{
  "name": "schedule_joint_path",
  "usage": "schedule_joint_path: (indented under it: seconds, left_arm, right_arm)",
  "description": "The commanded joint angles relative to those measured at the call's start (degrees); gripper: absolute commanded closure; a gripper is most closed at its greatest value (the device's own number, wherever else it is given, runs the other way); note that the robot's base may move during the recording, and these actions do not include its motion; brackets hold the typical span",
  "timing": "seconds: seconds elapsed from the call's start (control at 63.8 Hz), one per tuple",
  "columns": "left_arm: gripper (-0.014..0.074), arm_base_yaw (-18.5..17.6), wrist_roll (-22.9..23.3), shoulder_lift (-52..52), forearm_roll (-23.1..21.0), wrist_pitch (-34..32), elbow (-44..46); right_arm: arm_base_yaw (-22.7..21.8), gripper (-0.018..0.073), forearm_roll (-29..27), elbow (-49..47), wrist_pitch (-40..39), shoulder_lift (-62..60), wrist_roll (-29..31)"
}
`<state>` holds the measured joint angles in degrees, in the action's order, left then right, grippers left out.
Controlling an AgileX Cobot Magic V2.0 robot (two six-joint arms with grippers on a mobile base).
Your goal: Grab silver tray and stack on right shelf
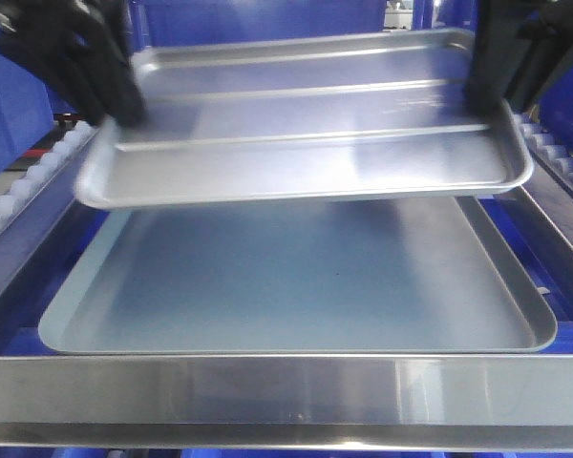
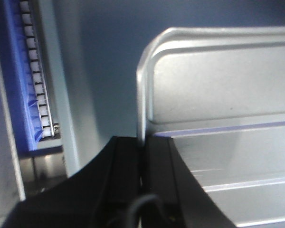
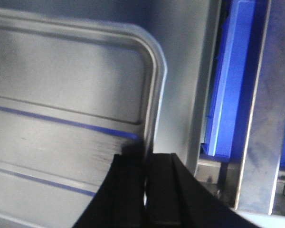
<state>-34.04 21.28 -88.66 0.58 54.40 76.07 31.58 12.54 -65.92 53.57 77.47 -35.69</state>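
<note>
Pinching silver tray rim: left hand, right hand (wrist views only).

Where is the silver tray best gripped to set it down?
Grip the silver tray by the low rim of its two short sides, one gripper from each end, as the left gripper and right gripper pinch it now. The rim is thin, and opposite holds should keep the wide tray level.

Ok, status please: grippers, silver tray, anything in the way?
Shut on silver tray rims: left gripper, right gripper. Tray held over grey tray. No other obstacle seen.
</note>
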Motion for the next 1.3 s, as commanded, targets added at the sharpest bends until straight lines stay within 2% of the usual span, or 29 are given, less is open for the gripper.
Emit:
schedule_joint_path:
  seconds: [0.0,0.345,0.58,0.674,0.705,0.768,0.909,0.987,1.113,1.285]
  left_arm:
    - [0.0691,-0.1,-0.5,-0.9,3.0,-0.4,1.9]
    - [0.0691,-0.1,-0.5,-8.7,5.3,-5.8,1.9]
    - [0.0689,0.1,-0.5,-11.6,6.8,-6.5,1.9]
    - [0.066,0.1,-0.5,-11.8,7.5,-6.7,1.9]
    - [0.0622,0.1,-0.5,-11.8,7.5,-6.9,1.9]
    - [0.0533,0.1,-0.5,-11.8,7.5,-7.2,2.1]
    - [0.0268,0.1,-0.5,-11.8,7.5,-7.1,2.8]
    - [0.017,0.1,-0.5,-11.7,7.0,-6.7,3.0]
    - [0.0154,0.1,-0.5,-10.9,4.9,-5.8,3.0]
    - [0.0162,-0.6,-0.5,-5.5,5.5,-4.3,2.3]
  right_arm:
    - [-3.2,0.0503,3.9,-2.1,-2.5,0.3,2.9]
    - [-4.3,0.0503,3.9,-2.1,-7.5,12.0,4.4]
    - [-4.3,0.05,4.0,-2.1,-8.0,15.4,4.5]
    - [-4.3,0.0456,4.0,-2.1,-8.1,15.4,4.5]
    - [-4.3,0.0431,4.0,-2.1,-8.1,15.4,4.6]
    - [-4.3,0.0325,4.0,-2.1,-8.1,15.4,4.7]
    - [-4.3,0.0064,4.0,-2.1,-7.8,15.4,4.7]
    - [-4.3,-0.0007,4.0,-2.1,-7.4,14.8,4.7]
    - [-4.3,0.0025,4.0,-2.1,-7.5,12.9,4.7]
    - [-4.0,0.0188,4.0,-2.0,-6.0,7.7,4.7]
